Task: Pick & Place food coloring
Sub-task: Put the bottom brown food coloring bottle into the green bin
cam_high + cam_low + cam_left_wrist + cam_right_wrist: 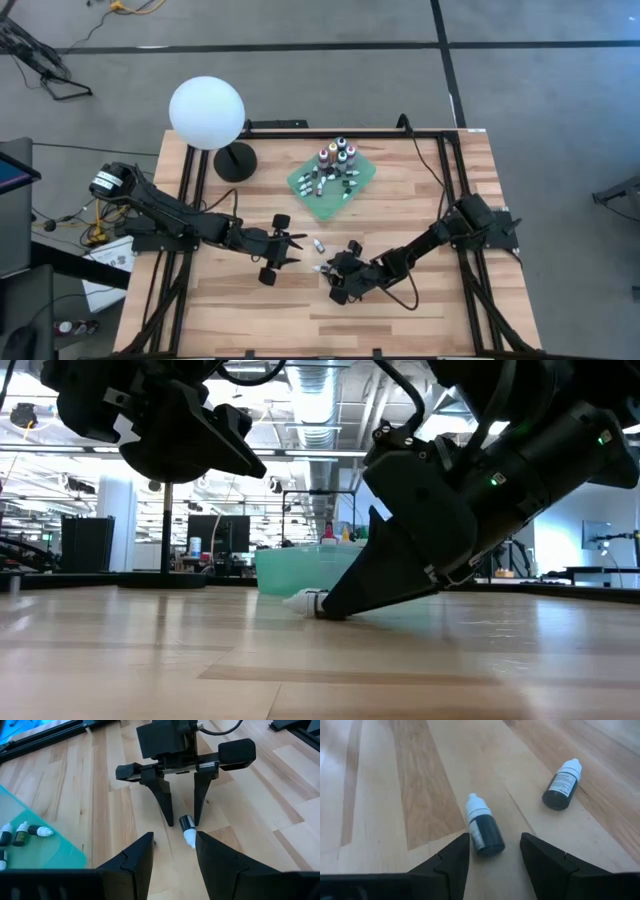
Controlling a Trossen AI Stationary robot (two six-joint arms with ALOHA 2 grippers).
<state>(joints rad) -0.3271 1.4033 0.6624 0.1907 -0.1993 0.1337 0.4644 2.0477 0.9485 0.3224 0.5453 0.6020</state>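
The left gripper (pixel 291 241) hovers with fingers apart, empty, left of a loose dropper bottle (pixel 318 244). Just right, the right gripper (pixel 182 817) straddles a second dark, white-capped bottle (pixel 483 826) lying on the wooden table (pixel 250 310), fingers apart, not yet clamped. Light, smooth and prone to roll, it is probably best pinched across its body

Two small dark dropper bottles with white caps lie on their sides on the wooden table (pixel 395 795). The nearer bottle (pixel 482 826) rests between the spread fingers of the right claw (pixel 495 855), untouched by either. The second bottle (pixel 562 784) lies farther off, apart.
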